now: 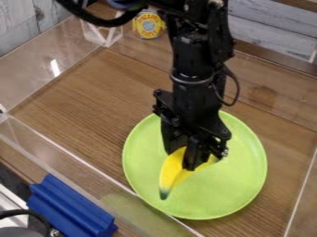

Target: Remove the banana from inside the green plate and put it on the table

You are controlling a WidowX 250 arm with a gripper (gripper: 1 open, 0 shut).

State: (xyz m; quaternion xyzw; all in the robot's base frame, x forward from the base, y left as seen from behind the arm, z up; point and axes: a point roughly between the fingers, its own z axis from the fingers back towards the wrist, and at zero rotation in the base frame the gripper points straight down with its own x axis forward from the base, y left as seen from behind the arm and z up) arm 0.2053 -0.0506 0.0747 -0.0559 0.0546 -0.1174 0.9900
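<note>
- Presently, in the single camera view, the gripper (196, 153) is seen pointing straight down over the green plate (243, 176), with its jaws clenched around the middle of the banana (172, 174).
- Below the jaws, the banana is shown hanging steeply, its long axis running from the gripper down and to the near left; its dark lower tip is located over the near-left part of the plate, and whether that tip touches the plate cannot be told.
- Around the plate, bare table (99, 102) is presented to the left and far side, bounded by the clear acrylic wall (50, 153).
- As a judgement, the coming move is taken to depend on the banana being carried sideways past the rim, the left being the nearer open ground.
</note>
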